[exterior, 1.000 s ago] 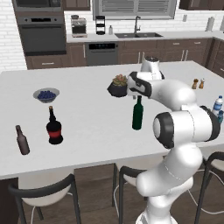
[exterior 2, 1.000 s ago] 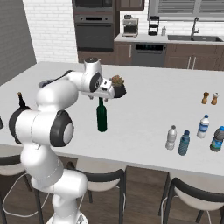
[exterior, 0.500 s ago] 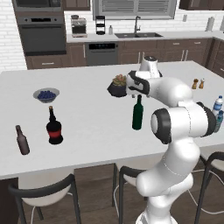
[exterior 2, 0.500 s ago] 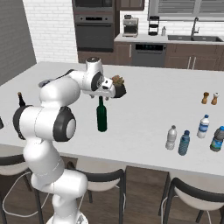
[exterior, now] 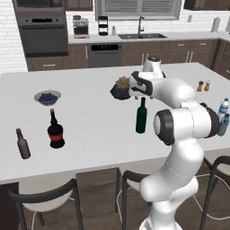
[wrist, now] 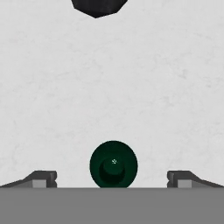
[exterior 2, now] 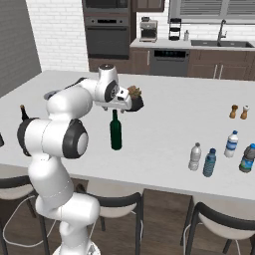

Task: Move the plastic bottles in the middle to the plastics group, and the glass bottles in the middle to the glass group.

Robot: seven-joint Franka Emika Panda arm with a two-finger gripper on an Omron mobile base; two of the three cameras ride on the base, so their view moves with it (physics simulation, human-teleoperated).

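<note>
A white bench (exterior: 90, 134) fills the middle of a dark-wood kitchen. The green bottle (exterior: 141, 116) stands upright near its centre, apart from everything else. The jaws (wrist: 113, 178) hang spread wide directly above it — seen from the hand, the bottle's mouth sits between the two fingertips (wrist: 43, 178), touching neither. A dark bowl (exterior: 119, 91) of plants sits just behind. The black red-labelled bottle (exterior: 55, 130) and small brown bottle (exterior: 22, 144) stand far left.
</note>
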